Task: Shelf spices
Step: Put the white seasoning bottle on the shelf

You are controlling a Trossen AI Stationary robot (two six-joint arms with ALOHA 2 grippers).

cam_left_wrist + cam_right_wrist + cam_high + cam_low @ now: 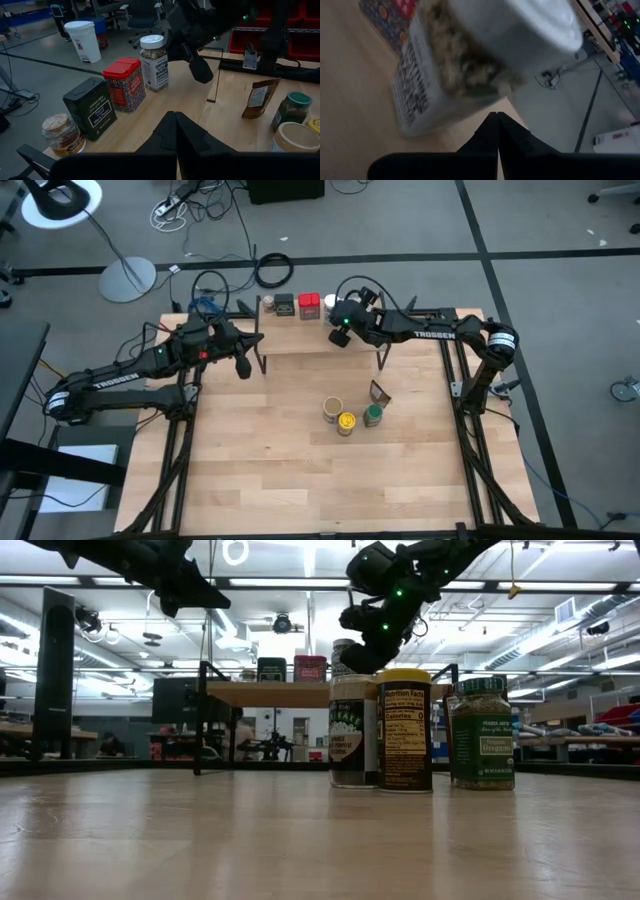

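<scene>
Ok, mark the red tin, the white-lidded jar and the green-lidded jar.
red tin (pixel 124 82), left wrist view, on its front face
white-lidded jar (pixel 152 42), left wrist view, on its lid
green-lidded jar (pixel 298 99), left wrist view, on its cap

Even overhead light, dim close up
Ceiling strip lights (pixel 300 585) glare; white-lidded jar (pixel 485 55) smears into blur; tabletop (pixel 300 470) shadows stay soft.

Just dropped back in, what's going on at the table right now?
The robot is shelving spices. Four already stand on the shelf: a tan-capped jar, dark tin, red tin and white-lidded jar. The right gripper, jaws shut and empty, is right beside the white-lidded jar. The left gripper hovers shut off the shelf's left end. The brown canister, yellow-lidded jar, green jar and a pouch wait mid-table.
</scene>
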